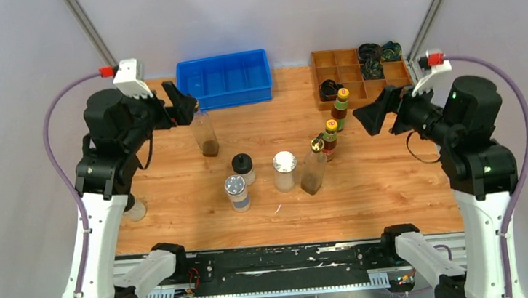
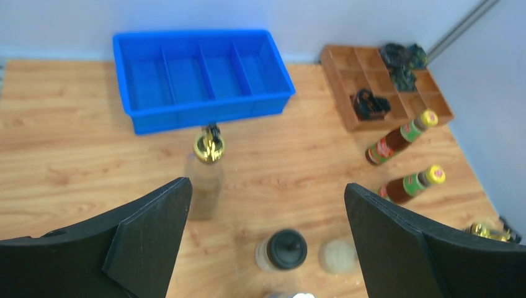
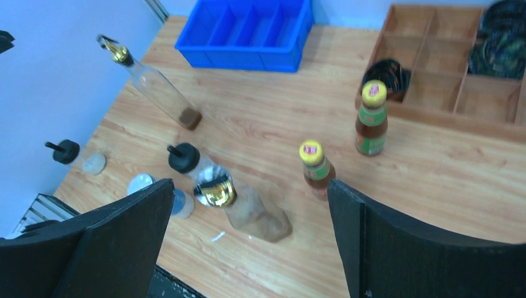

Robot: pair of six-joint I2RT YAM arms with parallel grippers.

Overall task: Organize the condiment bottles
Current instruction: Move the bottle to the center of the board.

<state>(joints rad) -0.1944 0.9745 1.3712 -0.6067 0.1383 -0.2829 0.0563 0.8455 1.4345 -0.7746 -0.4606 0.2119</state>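
On the wooden table stand a clear gold-spouted cruet point(image 1: 206, 134), a black-capped jar point(image 1: 242, 168), two silver-lidded shakers point(image 1: 237, 192) point(image 1: 285, 170), a second cruet point(image 1: 313, 166) and two yellow-capped sauce bottles point(image 1: 330, 139) point(image 1: 341, 109). Another jar point(image 1: 134, 207) stands at the left, partly behind my left arm. My left gripper point(image 1: 185, 104) is open and empty, raised beside the first cruet's point(image 2: 208, 167) top. My right gripper point(image 1: 368, 119) is open and empty, raised to the right of the sauce bottles point(image 3: 316, 164) point(image 3: 372, 121). The second cruet point(image 3: 260, 214) shows between its fingers.
A blue divided bin point(image 1: 225, 80) stands at the back centre. A wooden compartment tray point(image 1: 344, 64) with dark coiled items point(image 1: 376, 54) stands at the back right. Grey walls close in both sides.
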